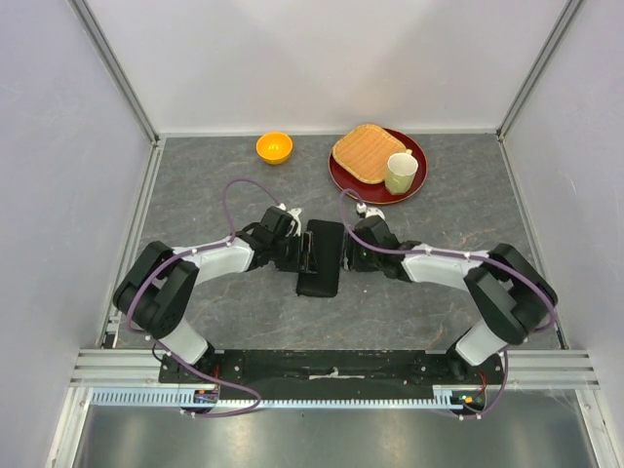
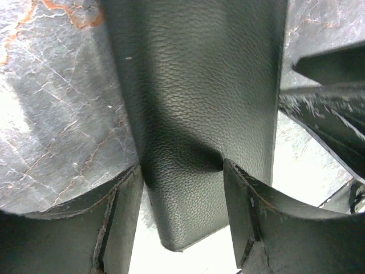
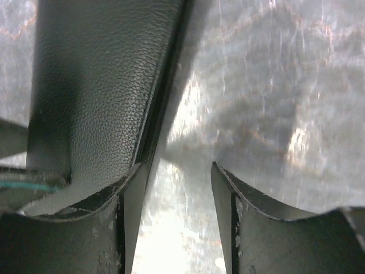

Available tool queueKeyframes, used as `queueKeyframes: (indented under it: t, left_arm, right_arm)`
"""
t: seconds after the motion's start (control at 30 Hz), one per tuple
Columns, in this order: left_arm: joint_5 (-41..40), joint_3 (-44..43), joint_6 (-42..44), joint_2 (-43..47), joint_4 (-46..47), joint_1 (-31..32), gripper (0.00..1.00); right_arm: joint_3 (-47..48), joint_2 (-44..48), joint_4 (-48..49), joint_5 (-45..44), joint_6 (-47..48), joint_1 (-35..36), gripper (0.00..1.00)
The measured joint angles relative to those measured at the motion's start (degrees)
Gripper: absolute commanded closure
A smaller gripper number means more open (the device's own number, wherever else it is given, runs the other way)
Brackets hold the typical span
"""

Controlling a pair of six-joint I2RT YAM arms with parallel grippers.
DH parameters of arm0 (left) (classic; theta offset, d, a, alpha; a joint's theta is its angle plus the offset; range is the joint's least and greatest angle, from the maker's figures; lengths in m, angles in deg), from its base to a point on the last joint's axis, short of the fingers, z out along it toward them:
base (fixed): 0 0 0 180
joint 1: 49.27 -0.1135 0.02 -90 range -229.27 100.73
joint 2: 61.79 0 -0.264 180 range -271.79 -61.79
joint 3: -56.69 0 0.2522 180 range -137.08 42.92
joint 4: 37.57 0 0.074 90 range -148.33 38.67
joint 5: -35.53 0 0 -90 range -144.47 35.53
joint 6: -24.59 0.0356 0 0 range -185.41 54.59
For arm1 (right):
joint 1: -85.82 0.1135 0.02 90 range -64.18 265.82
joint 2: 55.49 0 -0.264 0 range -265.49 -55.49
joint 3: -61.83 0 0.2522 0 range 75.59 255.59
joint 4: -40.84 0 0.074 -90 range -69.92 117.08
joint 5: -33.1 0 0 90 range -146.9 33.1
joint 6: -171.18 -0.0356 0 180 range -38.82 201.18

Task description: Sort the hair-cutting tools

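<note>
A black textured zip case (image 1: pixel 322 275) lies mid-table between both grippers. No scissors or combs show in any view. My left gripper (image 1: pixel 298 252) is at the case's left side. In the left wrist view the gripper (image 2: pixel 182 168) is open, with a rounded end of the case (image 2: pixel 199 85) lying between its fingers; I cannot tell if they press it. My right gripper (image 1: pixel 347 252) is at the case's right side. In the right wrist view it (image 3: pixel 177 168) is open and empty over bare table, its left finger (image 3: pixel 122 194) against the case's edge (image 3: pixel 97 85).
An orange bowl (image 1: pixel 274 147) stands at the back. A dark red plate (image 1: pixel 414 185) at the back right holds a tan woven square (image 1: pixel 363 152) and a pale green mug (image 1: pixel 401 173). White walls enclose the grey stone-look table (image 1: pixel 439 312).
</note>
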Motion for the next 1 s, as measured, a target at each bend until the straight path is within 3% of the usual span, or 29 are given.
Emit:
queueKeyframes:
  t: [0.17, 0.33, 0.53, 0.77, 1.0]
  left_arm:
    - [0.09, 0.39, -2.73, -0.02, 0.79, -0.26, 0.38]
    - [0.02, 0.5, -4.66, -0.17, 1.16, -0.35, 0.38]
    - [-0.44, 0.24, -5.97, -0.44, 0.94, -0.28, 0.37]
    - [-1.22, 0.0, -7.45, -0.48, 0.76, 0.0, 0.34]
    - [-1.53, -0.2, -8.59, -0.48, 0.57, 0.13, 0.34]
  right_arm:
    - [7.52, -7.54, 0.61, -3.65, 3.19, -0.59, 0.43]
    - [9.27, -8.31, -1.29, -6.05, 5.03, -0.46, 0.38]
    - [4.66, 3.37, -5.95, -8.28, 4.74, 2.49, 0.29]
    - [-2.99, 19.96, -7.52, -7.69, 1.68, 13.03, 0.3]
    - [-7.43, 17.05, -2.03, -5.68, -3.02, 21.64, 0.38]
